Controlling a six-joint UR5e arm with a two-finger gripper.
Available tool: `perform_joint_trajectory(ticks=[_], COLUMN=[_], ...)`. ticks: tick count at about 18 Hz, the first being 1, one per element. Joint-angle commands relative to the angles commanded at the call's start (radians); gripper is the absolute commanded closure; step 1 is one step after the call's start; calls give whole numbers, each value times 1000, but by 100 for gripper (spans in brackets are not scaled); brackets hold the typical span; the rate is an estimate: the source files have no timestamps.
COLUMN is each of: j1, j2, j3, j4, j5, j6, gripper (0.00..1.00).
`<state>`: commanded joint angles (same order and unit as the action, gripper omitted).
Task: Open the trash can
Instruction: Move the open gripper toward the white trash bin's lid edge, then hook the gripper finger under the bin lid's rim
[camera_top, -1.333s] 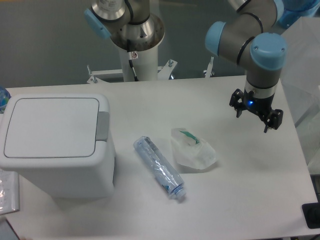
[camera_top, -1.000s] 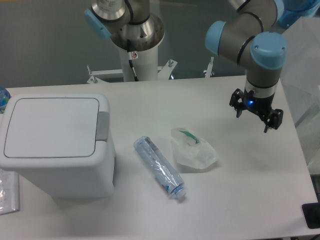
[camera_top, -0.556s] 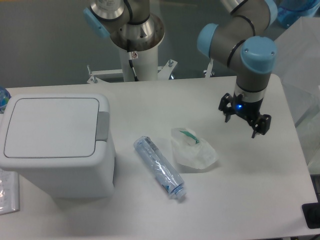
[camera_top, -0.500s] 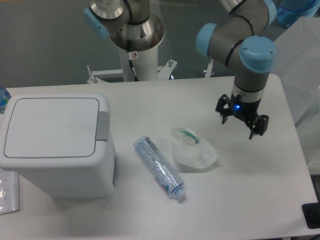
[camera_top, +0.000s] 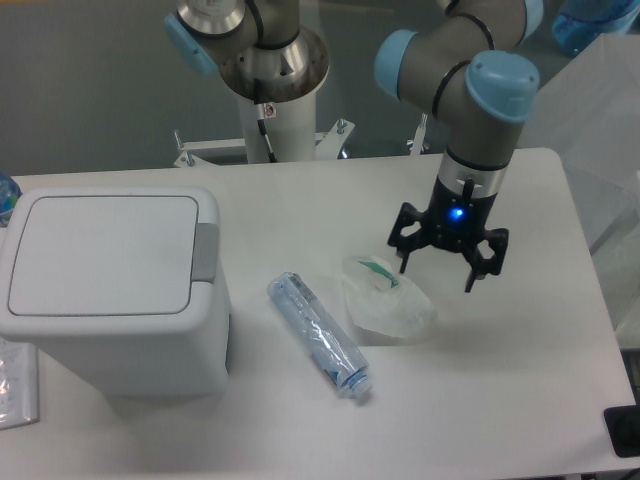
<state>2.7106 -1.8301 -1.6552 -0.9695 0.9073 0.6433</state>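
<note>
Nearest the camera, a clear bottle lies on the table, its long axis running diagonally with the cap toward the near right. Just beside it to the right sits a small translucent bag with a green mark. The bin stands at the table's left side, its flat lid shut and facing straight up. Its grey button sits midway along the rim on the edge facing the bottle and bag. The bin is boxy and near square from above, with no clear long axis.

Farther back and to the right, the gripper hangs above the table at the bag's far right edge, fingers spread wide and holding nothing. From there the button lies well apart to the left, at much the same depth, with the bag and bottle between. The coming move is probably a leftward travel over them, then a press down on the button.
</note>
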Motion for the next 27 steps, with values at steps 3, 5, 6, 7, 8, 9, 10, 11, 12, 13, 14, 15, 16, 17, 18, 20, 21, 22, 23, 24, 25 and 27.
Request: perform_joint_trajectory(ticks=[3, 5, 6, 7, 8, 9, 10, 11, 12, 13, 14, 15, 16, 17, 18, 20, 21, 22, 23, 24, 25, 27], j1=[-2, -15, -18, -29, -38, -46, -55, -67, -81, -95, -104, -115, -127, -141, -149, -166, -179, -187, -192, -201, -202, -203], j2=[9, 41, 58, 69, 80, 90, 100, 107, 113, 117, 124, 127, 129, 136, 143, 144, 144, 144, 144, 144, 144, 140], j3=[0, -18, -26, -31, -34, -43, -47, -47, -49, -54, -60, -69, -70, -75, -80, -87, -90, -90, -93, -95, -95, -97], j4=[8, 8, 8, 8, 8, 9, 9, 8, 8, 9, 9, 11, 11, 12, 14, 15, 15, 15, 15, 17, 17, 17], j5=[-143, -186, -194, -200, -200, -202, -202, -202, -203, -202, -202, -202, -202, -203, -202, -203, -202, -202, -202, -202, -202, -202], j6=[-53, -80, -91, -100, -108, -109, -111, -113, -120, -131, -134, -134, -136, -136, -134, -134, -132, -132, -132, -131, -131, -128], gripper=[0, 0, 0, 0, 0, 0, 0, 0, 0, 0, 0, 0, 0, 0, 0, 0, 0, 0, 0, 0, 0, 0])
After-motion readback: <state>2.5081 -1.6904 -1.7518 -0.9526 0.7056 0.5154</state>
